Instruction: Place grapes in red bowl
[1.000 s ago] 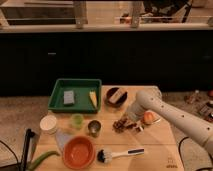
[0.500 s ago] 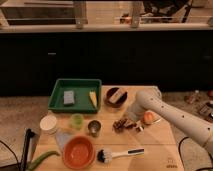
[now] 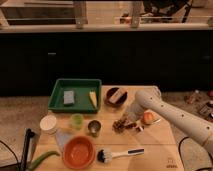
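The grapes point(image 3: 119, 124), a small dark reddish-brown lumpy bunch, lie on the wooden table right of the metal cup point(image 3: 93, 127). My gripper point(image 3: 128, 123) is at the end of the white arm coming from the right, low over the table and right at the bunch's right side. The red bowl point(image 3: 78, 152), wide and orange-red, sits near the table's front edge, down and left of the grapes, with nothing visible in it.
A round orange fruit point(image 3: 148, 118) lies just right of the gripper. A dark brown bowl point(image 3: 116, 96) with a tan block sits behind. A green tray point(image 3: 75, 94) holds a sponge and a yellow piece. A brush point(image 3: 117, 154), green cup point(image 3: 76, 120) and white cup point(image 3: 48, 123) are near.
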Tool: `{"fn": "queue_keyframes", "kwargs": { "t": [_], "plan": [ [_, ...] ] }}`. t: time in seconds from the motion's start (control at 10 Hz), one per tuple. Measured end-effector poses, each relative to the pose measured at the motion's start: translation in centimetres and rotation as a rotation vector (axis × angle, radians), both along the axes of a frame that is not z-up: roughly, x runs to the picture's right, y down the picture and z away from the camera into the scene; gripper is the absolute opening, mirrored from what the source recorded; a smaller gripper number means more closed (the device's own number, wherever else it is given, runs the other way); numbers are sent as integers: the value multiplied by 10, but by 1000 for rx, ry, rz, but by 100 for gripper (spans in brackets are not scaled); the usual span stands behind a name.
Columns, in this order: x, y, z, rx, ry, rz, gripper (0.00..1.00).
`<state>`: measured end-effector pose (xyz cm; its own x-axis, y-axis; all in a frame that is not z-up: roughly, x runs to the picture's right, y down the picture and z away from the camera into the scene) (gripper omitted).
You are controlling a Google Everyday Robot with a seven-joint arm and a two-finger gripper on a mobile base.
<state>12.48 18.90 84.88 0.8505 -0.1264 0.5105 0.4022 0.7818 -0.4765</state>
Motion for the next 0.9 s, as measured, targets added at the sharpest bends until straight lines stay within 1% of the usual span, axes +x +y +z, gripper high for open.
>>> {"fn": "queue_keyframes", "kwargs": {
  "t": [0.4,0.5,0.7,0.8,0.9],
  "plan": [
    [1,0,1,-7,3,-3,0],
    [1,-1,1,-5,6,-2,5],
    [0,-2,1,-4,10,-1,22],
    [0,-2,1,-5,12,-2,36],
    [0,-3,1,-4,13,-4,44]
  ]
}}
